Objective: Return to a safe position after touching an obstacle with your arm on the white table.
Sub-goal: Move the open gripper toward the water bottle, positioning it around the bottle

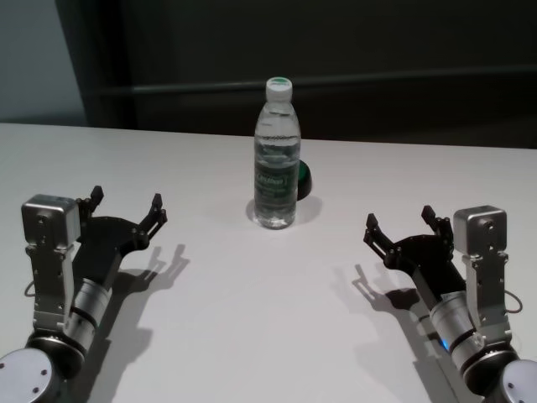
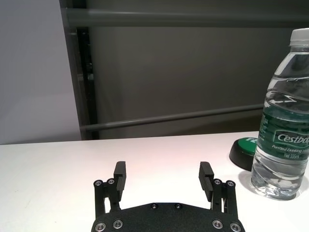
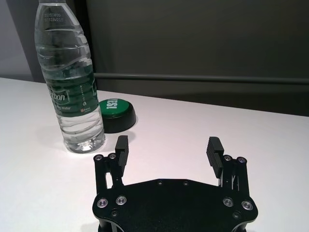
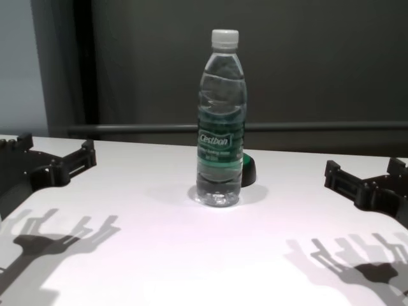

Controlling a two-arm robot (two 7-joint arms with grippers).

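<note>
The obstacle, a tall clear water bottle (image 1: 276, 159) with a white cap and green "Cestbon" label, stands upright at the middle of the white table (image 1: 252, 319). It also shows in the chest view (image 4: 220, 121), the left wrist view (image 2: 284, 125) and the right wrist view (image 3: 70, 82). My left gripper (image 1: 126, 208) is open and empty, low over the table at the left, well apart from the bottle. My right gripper (image 1: 399, 223) is open and empty at the right, also apart from it.
A small dark dome with a green top (image 1: 303, 180) sits just behind and right of the bottle; it also shows in the right wrist view (image 3: 116, 115). A dark wall with a rail (image 4: 319, 126) runs behind the table's far edge.
</note>
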